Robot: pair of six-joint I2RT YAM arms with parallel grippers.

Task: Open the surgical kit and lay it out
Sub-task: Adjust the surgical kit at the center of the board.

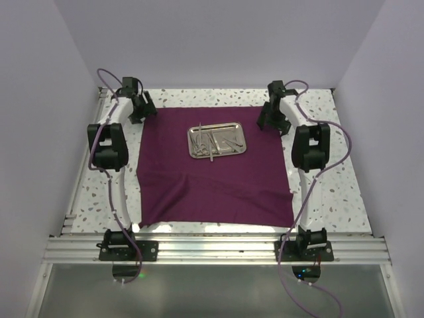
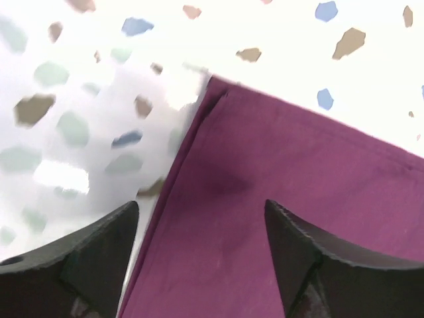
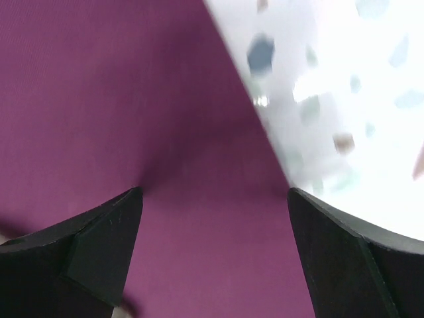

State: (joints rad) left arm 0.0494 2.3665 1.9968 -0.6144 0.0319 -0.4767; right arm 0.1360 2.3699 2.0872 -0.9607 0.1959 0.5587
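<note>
The dark purple cloth wrap lies spread flat on the speckled table. On its far half sits the small steel tray, which holds several slim silver instruments. My left gripper hovers low at the cloth's far left corner. In the left wrist view it stands open, one finger over the table and one over the cloth, nothing pinched. My right gripper is at the far right corner. In the right wrist view it is open just above the cloth.
White walls close in the table on the left, back and right. An aluminium rail with both arm bases runs along the near edge. Purple cables loop beside each arm. Bare speckled table borders the cloth on all sides.
</note>
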